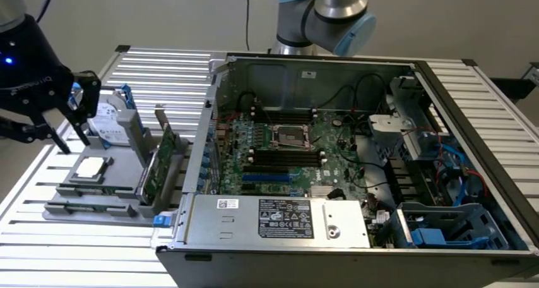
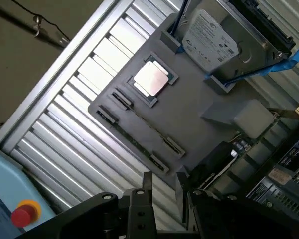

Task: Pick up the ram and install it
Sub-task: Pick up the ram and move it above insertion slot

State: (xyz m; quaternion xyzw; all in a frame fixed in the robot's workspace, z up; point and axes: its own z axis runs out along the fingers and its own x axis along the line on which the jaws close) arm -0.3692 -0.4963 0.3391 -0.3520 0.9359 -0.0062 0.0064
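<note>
The gripper (image 1: 76, 146) is cut off at the exterior view's left edge, the arm (image 1: 337, 13) at its top. Print on the power supply label (image 1: 286, 220) is too small to read. The wrist view crops the hard drive (image 2: 212, 42).

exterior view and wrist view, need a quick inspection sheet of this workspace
surface: slatted metal table carrying a grey holder tray and an open computer case
job's things: what looks like the ram lies edge-on between the tray's clips, not gripped; black memory slots sit on the motherboard in the case
clutter: processor, hard drive and an upright expansion card on the tray
grippers: claw open, above the tray, holding nothing
cables: black cable hanging down the wall; blue cables inside the case
surroundings: plain wall, robot arm joint behind the case, red button beside the table
</note>
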